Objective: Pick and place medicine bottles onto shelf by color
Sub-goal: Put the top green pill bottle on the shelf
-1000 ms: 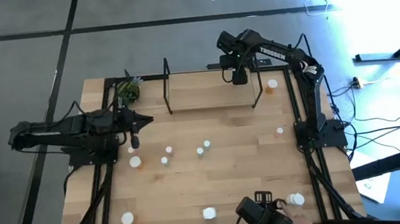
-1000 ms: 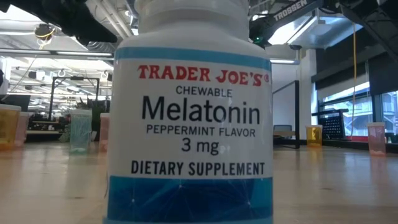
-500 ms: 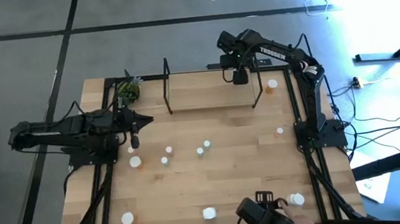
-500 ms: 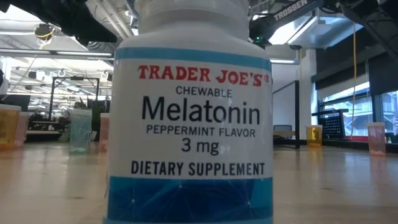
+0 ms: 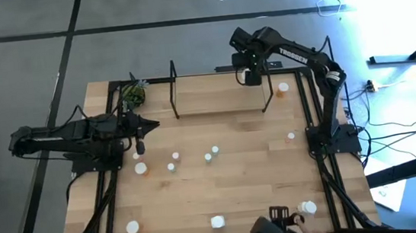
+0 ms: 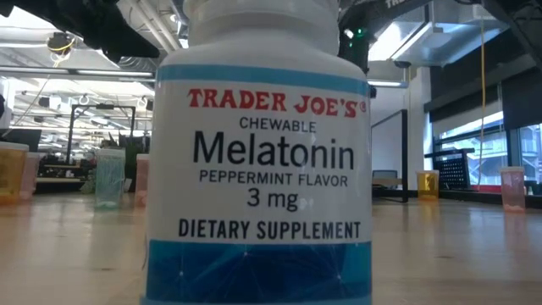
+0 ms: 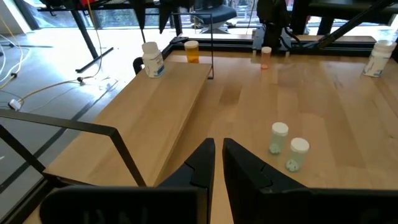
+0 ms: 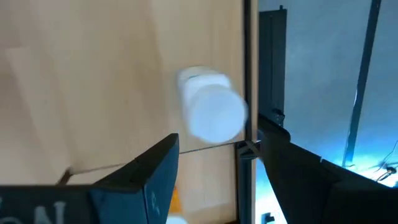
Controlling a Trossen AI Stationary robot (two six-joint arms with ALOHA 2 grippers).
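White is the colour of the bottle (image 8: 211, 106) you just set on the shelf (image 5: 213, 94). It has a white body and a round white cap. It stands up at the far right corner of the light wood board, close to the thin black frame. Your right gripper (image 8: 214, 163) hangs over it with its fingers spread wide and nothing in them. Your left gripper (image 7: 216, 163) waits near the table's left side, its fingers almost together and empty. More small bottles (image 5: 212, 155) stand on the table (image 5: 237, 182). One big white bottle (image 6: 258, 152) has blue bands.
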